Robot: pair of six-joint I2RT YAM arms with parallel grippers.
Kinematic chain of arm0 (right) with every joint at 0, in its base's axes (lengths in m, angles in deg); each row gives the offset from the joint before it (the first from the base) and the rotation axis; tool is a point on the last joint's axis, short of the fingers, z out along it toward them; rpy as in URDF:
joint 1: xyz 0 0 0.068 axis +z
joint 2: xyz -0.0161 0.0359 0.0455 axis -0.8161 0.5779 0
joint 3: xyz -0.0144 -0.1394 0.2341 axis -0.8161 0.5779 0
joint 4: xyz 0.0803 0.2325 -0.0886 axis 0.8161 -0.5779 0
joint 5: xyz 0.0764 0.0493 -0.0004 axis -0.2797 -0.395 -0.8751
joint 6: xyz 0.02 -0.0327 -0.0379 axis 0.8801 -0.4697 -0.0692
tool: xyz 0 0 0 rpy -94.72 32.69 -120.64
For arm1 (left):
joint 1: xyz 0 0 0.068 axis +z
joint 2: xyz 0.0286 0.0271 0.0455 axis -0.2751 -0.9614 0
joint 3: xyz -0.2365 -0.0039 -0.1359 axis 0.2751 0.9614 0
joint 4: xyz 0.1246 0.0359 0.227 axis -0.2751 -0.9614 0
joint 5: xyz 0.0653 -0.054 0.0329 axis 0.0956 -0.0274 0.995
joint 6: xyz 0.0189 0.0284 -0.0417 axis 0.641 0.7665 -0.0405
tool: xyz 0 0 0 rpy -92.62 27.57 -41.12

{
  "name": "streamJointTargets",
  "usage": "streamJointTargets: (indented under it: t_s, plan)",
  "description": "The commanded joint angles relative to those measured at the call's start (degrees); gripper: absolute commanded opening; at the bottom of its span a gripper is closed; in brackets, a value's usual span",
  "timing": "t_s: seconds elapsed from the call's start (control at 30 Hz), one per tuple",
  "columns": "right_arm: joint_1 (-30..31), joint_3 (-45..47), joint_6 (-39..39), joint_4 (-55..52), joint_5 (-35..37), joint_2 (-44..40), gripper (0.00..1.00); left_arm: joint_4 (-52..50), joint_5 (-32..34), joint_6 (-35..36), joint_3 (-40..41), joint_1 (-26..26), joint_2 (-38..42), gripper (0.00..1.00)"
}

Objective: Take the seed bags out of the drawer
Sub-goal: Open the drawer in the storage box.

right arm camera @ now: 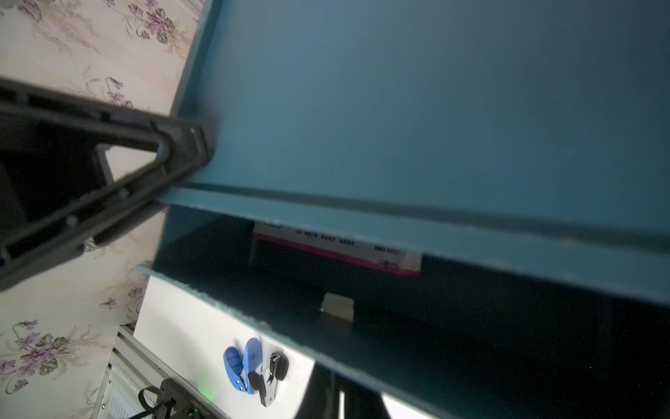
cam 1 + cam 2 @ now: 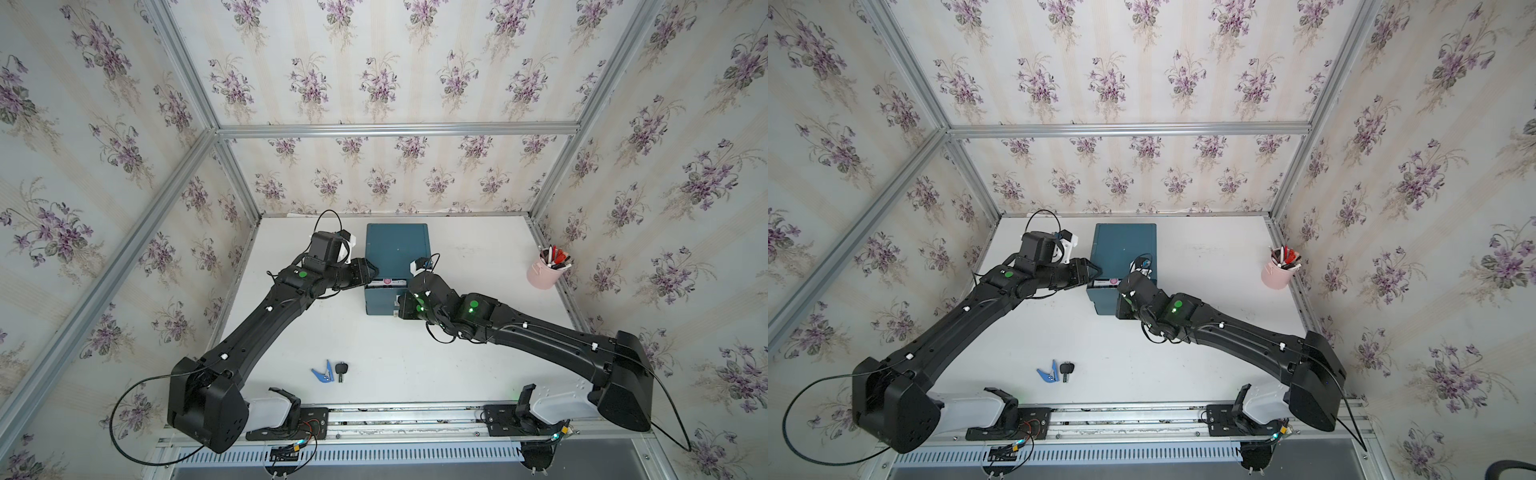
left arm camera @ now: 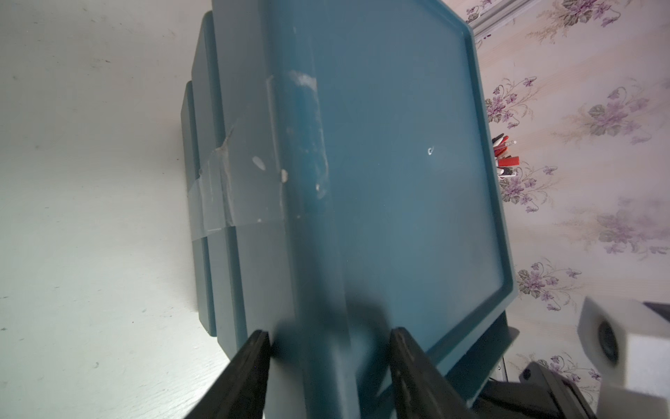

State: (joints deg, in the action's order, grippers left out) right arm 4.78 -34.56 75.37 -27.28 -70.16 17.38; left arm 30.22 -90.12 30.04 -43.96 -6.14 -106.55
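seed bags inside open drawer

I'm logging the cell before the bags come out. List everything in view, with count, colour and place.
drawer unit: one, teal, back middle of the table; top drawer partly open
seed bag: one edge showing, pink and white, inside the open drawer; any others are hidden
cup: one, pink, right edge of the table
pens: several, red, white and black, standing in the cup
clip: one, blue, front of the table
second clip: one, silver with black grips, right beside the blue clip
table: one, white
wallpaper: purple flowers on cream, all around
left hand: black, fingers apart astride the unit's top edge on its own side
right hand: black, shut, at the drawer's front
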Motion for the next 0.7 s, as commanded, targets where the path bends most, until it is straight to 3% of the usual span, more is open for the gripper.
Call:
streamJointTargets:
  t_s: [0.0,0.3,0.67]
  plan:
    - [2.63,-0.07,2.19,-10.31,1.95,-0.12,0.0,-6.16,7.66,-3.18,1.31,0.14,0.28,0.52]
    - [7.27,3.59,7.98,-12.02,4.57,-3.85,0.0,-3.83,8.76,-8.54,3.95,0.1,1.33,0.49]
    - [10.72,2.95,10.27,-13.04,5.71,-4.73,0.0,-3.28,9.96,-9.43,4.13,0.05,1.1,0.49]
